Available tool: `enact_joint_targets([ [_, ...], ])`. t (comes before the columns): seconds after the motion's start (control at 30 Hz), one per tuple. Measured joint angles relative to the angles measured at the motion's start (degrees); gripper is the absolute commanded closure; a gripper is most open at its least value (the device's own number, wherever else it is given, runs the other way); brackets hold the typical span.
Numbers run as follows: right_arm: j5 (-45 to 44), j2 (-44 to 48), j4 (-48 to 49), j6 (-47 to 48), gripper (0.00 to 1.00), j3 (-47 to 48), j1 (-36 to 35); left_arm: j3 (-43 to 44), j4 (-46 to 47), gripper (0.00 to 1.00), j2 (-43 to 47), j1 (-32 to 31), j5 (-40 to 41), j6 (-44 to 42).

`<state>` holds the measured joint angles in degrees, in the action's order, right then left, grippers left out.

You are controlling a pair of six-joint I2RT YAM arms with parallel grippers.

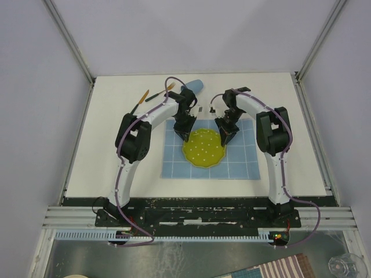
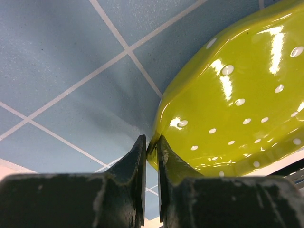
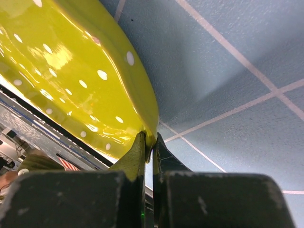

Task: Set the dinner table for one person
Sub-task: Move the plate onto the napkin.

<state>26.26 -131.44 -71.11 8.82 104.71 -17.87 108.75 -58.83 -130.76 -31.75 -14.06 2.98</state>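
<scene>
A yellow plate with white dots (image 1: 204, 148) lies over the light-blue grid cloth (image 1: 243, 165) on the white dinner table (image 1: 116, 150). My left gripper (image 1: 184, 136) is shut on the plate's far left rim; the left wrist view shows the plate (image 2: 237, 95) pinched between the fingertips (image 2: 151, 145). My right gripper (image 1: 224, 139) is shut on the plate's far right rim; the right wrist view shows the plate (image 3: 71, 71) pinched at its edge (image 3: 150, 140). The plate looks flat on the cloth (image 2: 61, 71).
Behind the left arm lie a knife (image 1: 139, 102), a fork (image 1: 160, 92) and a blue cup on its side (image 1: 193, 86). The cage posts stand at the table's far corners.
</scene>
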Motion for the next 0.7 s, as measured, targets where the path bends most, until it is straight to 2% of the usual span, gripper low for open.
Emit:
enact_joint_targets([
  [0.6,-0.7,0.1,-0.2,0.5,0.98,-1.4,1.7,1.2,-0.1,0.97,-0.9,-1.5,-0.9,0.0],
  [0.7,-0.7,0.1,-0.2,0.5,0.98,-1.4,1.8,1.2,-0.1,0.86,-0.9,-1.5,-0.9,0.0],
])
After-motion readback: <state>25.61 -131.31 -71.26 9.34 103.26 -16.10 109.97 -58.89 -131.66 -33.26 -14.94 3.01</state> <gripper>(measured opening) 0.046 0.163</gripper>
